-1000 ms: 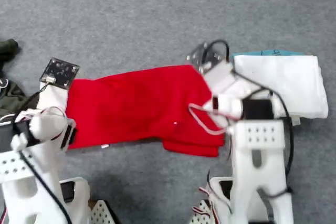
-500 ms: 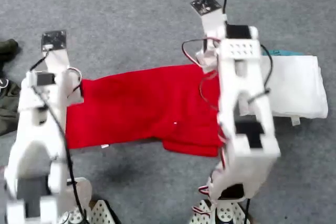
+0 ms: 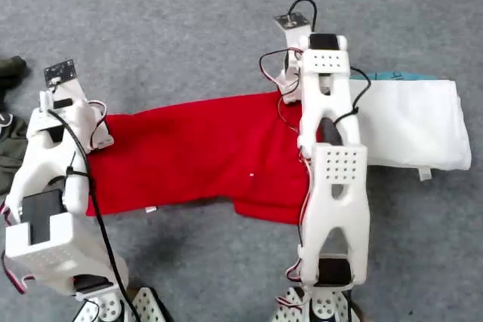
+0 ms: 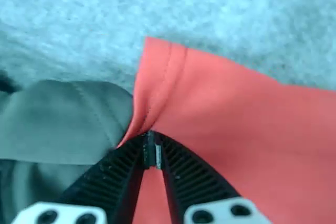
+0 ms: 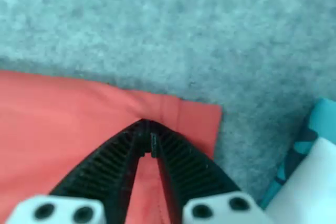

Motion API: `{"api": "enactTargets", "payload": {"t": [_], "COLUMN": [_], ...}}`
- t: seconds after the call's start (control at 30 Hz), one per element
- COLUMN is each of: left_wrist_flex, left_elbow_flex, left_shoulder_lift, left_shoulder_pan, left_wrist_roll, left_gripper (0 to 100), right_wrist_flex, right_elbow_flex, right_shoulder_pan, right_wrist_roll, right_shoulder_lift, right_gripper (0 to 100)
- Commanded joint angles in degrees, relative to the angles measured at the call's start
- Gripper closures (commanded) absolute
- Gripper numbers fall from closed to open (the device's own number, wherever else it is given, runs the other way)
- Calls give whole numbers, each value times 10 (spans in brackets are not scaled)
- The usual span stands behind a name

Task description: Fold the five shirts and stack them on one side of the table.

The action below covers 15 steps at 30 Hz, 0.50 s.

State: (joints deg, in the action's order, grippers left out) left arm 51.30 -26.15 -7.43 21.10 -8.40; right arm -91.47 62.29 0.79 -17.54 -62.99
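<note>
We open on the grey table (image 3: 189,35), where the red shirt (image 3: 204,152) lies stretched across the middle, running left to right. At the right edge sits a folded white shirt (image 3: 411,122) with a teal one (image 3: 392,75) peeking out beneath. Dark green cloth (image 4: 58,114) is bunched at the left edge. The left gripper (image 4: 151,148) is pinched tight on the red shirt's left end (fabric puckering at the tips), and the right gripper (image 5: 147,139) is clamped near its far right corner.

Both white arms (image 3: 332,179) carry black motors (image 3: 41,205), looping black and red cables (image 3: 78,167), and black ribbed fingers (image 4: 113,174).
</note>
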Motion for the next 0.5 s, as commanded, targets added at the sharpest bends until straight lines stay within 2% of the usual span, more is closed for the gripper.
{"api": "enactTargets", "payload": {"t": [0.0,0.13,0.27,0.37,0.47], "left_wrist_flex": [-1,29,63,70,66], "left_elbow_flex": [-2,12,22,16,15], "left_shoulder_lift": [5,25,130,224,268], "left_shoulder_pan": [17,11,-11,-33,-42], "left_wrist_roll": [-5,-5,0,0,-4], "left_gripper": [972,972,972,970,967], "right_wrist_flex": [-50,-98,-101,-101,-98], "right_elbow_flex": [145,252,261,161,-3], "right_shoulder_pan": [16,13,29,28,18], "right_wrist_roll": [5,4,7,6,-4], "right_shoulder_lift": [-26,-58,-7,91,224], "right_gripper": [984,984,984,984,984]}}
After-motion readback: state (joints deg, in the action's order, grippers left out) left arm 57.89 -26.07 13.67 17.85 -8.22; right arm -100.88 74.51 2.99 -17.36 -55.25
